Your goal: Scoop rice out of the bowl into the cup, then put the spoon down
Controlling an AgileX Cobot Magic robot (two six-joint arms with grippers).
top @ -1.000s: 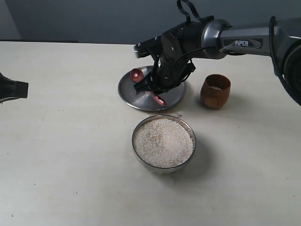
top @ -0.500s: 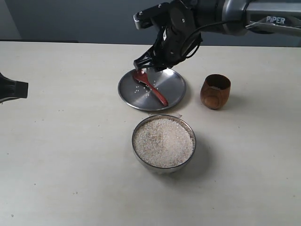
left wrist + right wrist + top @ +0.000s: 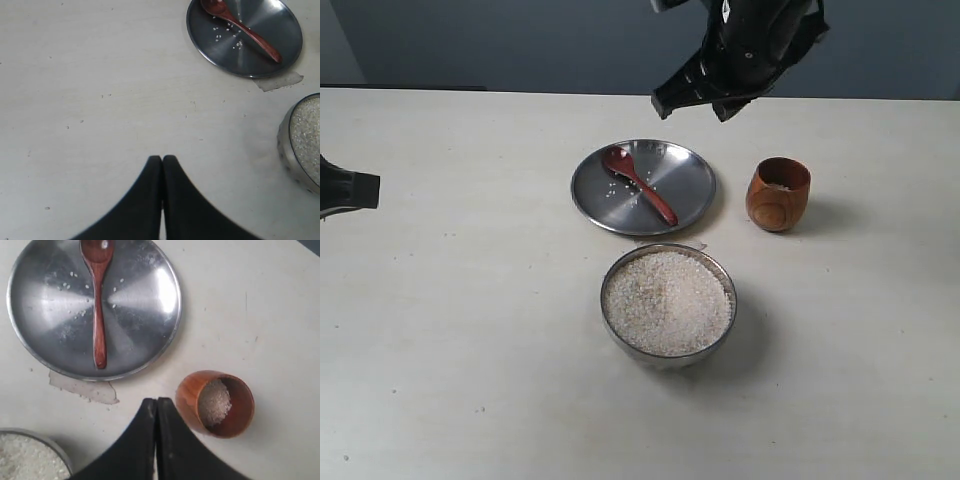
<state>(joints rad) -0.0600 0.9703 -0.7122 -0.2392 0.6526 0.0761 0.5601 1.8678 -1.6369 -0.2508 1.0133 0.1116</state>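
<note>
- Exterior view: since half a second ago the right gripper (image 3: 668, 100) has risen off the plate (image 3: 592, 205). It now hangs high over the far side of the table (image 3: 470, 350), above and just right of the plate.
- The spoon (image 3: 640, 186) lies alone on the plate, its round end far-left and its handle running near-right, with loose grains beside it.
- The plate, the cup (image 3: 779, 194) to its right and the nearer bowl (image 3: 608, 325) stand apart, with bare tabletop between them. The bowl is full of rice (image 3: 667, 302). Wide open table lies to the left and near.
- The left gripper (image 3: 375, 186) sits at the left edge.
- Left wrist view: its fingers are pressed together on nothing, over bare table well apart from the plate.
- Right wrist view: the fingers meet tip to tip and are empty. They are above the gap between plate and cup. The cup holds a little rice.
</note>
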